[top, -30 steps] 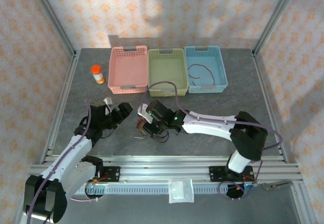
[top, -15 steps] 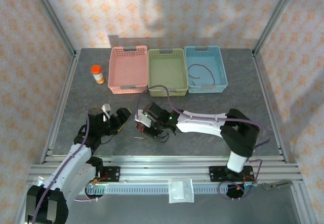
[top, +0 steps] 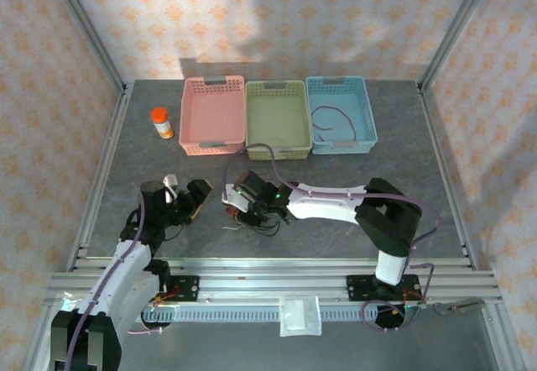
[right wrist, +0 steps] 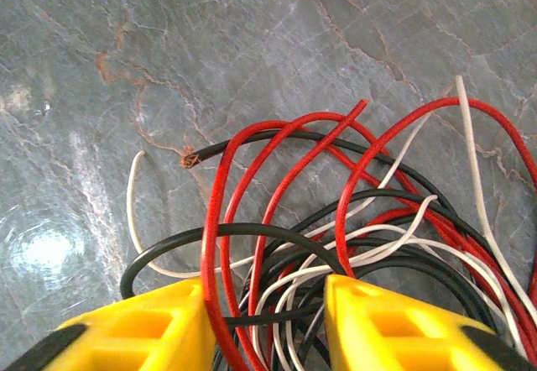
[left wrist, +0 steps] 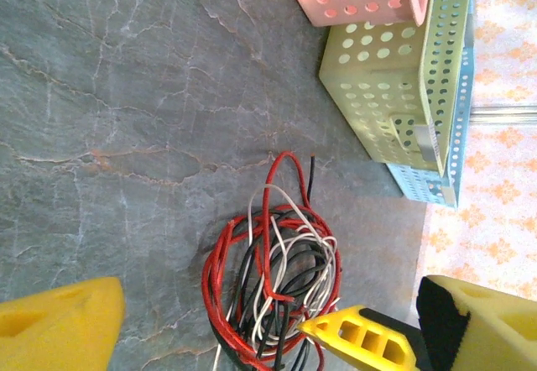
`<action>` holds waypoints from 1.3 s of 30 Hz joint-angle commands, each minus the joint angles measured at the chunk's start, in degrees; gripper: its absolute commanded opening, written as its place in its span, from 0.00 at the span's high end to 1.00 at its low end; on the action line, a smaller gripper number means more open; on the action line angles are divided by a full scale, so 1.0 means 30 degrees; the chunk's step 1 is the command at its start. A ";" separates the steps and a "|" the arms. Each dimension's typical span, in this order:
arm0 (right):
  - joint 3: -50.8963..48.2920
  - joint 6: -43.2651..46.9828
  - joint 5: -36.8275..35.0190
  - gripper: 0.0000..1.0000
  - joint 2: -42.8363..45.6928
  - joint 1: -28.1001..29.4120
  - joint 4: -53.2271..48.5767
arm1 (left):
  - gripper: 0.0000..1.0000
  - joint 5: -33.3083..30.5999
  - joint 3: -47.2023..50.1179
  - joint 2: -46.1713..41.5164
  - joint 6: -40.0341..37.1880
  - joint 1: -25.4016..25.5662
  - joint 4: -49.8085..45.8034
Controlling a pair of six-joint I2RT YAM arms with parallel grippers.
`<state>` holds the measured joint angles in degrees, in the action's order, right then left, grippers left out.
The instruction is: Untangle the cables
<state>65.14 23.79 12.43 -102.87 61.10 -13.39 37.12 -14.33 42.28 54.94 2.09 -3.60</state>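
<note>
The cables (top: 254, 217) lie in one tangled bundle of red, black and white loops on the grey table, in front of my arms. In the left wrist view the cables (left wrist: 273, 262) sit between wide-apart yellow fingers: my left gripper (left wrist: 210, 308) is open and holds nothing. From above, the left gripper (top: 186, 199) hangs just left of the bundle. My right gripper (top: 236, 204) is down on the bundle's left side. Its view shows the right gripper (right wrist: 264, 291) with its jaws apart, straddling several strands of the cables (right wrist: 361, 203); a red strand runs along the left finger (right wrist: 159, 321).
Three baskets stand in a row at the back: pink (top: 213, 115), green (top: 278, 140) and blue (top: 369, 119), the blue one with a dark wire (top: 334, 119) in it. An orange bottle (top: 162, 122) stands at the far left. A white packet (top: 299, 315) lies on the front rail.
My right gripper has lowered a little over the bundle and its jaws have narrowed around the strands. The left arm has drawn back toward me and to the left, still open.
</note>
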 commanded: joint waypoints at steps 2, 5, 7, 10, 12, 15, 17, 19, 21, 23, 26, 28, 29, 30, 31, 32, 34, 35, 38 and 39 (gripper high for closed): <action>0.0214 -0.0106 -0.0542 0.71 -0.0279 0.0100 0.0471 | 0.09 0.0340 0.0291 0.0086 -0.0615 -0.0198 0.0075; 0.0705 -0.0446 -0.0624 0.78 -0.0157 0.0090 0.0325 | 0.09 0.0391 0.0243 0.0134 -0.0845 -0.0198 0.0143; 0.0830 -0.0717 -0.0816 0.81 0.0105 0.0097 0.0419 | 0.09 0.0443 0.0164 0.0301 -0.1413 -0.0198 -0.0040; 0.1054 -0.1169 -0.1030 0.88 0.0494 0.0083 0.0274 | 0.09 -0.0127 -0.0376 0.0549 -0.2944 -0.0169 -0.1192; 0.0687 -0.1581 -0.1333 0.94 0.0917 0.0083 0.0775 | 0.09 -0.0311 -0.0584 0.0505 -0.3383 -0.0155 -0.1518; -0.0007 -0.2605 -0.1652 0.97 0.1601 -0.0153 0.1886 | 0.09 -0.0557 -0.0245 0.0026 -0.3058 0.0239 -0.0772; -0.0597 -0.3195 -0.1568 1.00 0.2145 -0.0508 0.2527 | 0.08 -0.0981 -0.0117 -0.0299 -0.2766 0.0778 -0.0354; -0.1298 -0.3860 -0.1672 1.00 0.2693 -0.0929 0.3364 | 0.07 -0.1657 -0.0124 -0.0676 -0.2561 0.1676 -0.0032; -0.1861 -0.4571 -0.1003 1.00 0.3139 -0.1524 0.3911 | 0.06 -0.2740 -0.0088 -0.1093 -0.2409 0.2792 0.0451; -0.2326 -0.5669 -0.0135 1.00 0.3558 -0.2203 0.4550 | 0.06 -0.3732 0.0127 -0.1233 -0.2148 0.3774 0.1176; -0.2476 -0.6923 0.1135 1.00 0.3947 -0.2952 0.4844 | 0.06 -0.4184 0.0649 -0.0739 -0.1438 0.4561 0.3047; -0.2554 -0.7465 0.1784 1.00 0.4000 -0.3376 0.5102 | 0.06 -0.4652 0.0770 -0.0210 -0.1098 0.5158 0.3994; -0.2500 -0.7760 0.1903 1.00 0.3989 -0.3617 0.5137 | 0.06 -0.5015 0.0713 0.0052 -0.1063 0.5574 0.4345; -0.2440 -0.7931 0.1985 1.00 0.3997 -0.3800 0.5136 | 0.06 -0.5361 0.0627 0.0274 -0.1082 0.5953 0.4590; -0.2437 -0.8032 0.2172 1.00 0.4059 -0.3942 0.5187 | 0.06 -0.5779 0.0489 0.0561 -0.1064 0.6331 0.4885; -0.2436 -0.8142 0.2305 1.00 0.4222 -0.4026 0.5293 | 0.06 -0.6089 0.0322 0.0962 -0.0999 0.6693 0.5146; -0.2437 -0.8388 0.2543 1.00 0.4632 -0.4149 0.5370 | 0.06 -0.6435 -0.0006 0.1811 -0.0834 0.7332 0.5864; -0.2438 -0.8438 0.2670 1.00 0.4823 -0.4193 0.5379 | 0.06 -0.6766 -0.0274 0.2436 -0.0830 0.7781 0.6194; -0.2496 -0.8494 0.3044 1.00 0.5175 -0.4257 0.5371 | 0.06 -0.7615 -0.1196 0.4332 -0.0970 0.9026 0.6860; -0.2539 -0.8512 0.3103 1.00 0.5255 -0.4263 0.5405 | 0.06 -0.7830 -0.1378 0.4889 -0.0919 0.9292 0.7173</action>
<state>58.02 -0.23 19.84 -89.41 48.53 0.32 18.00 -15.27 54.06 51.62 27.88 12.03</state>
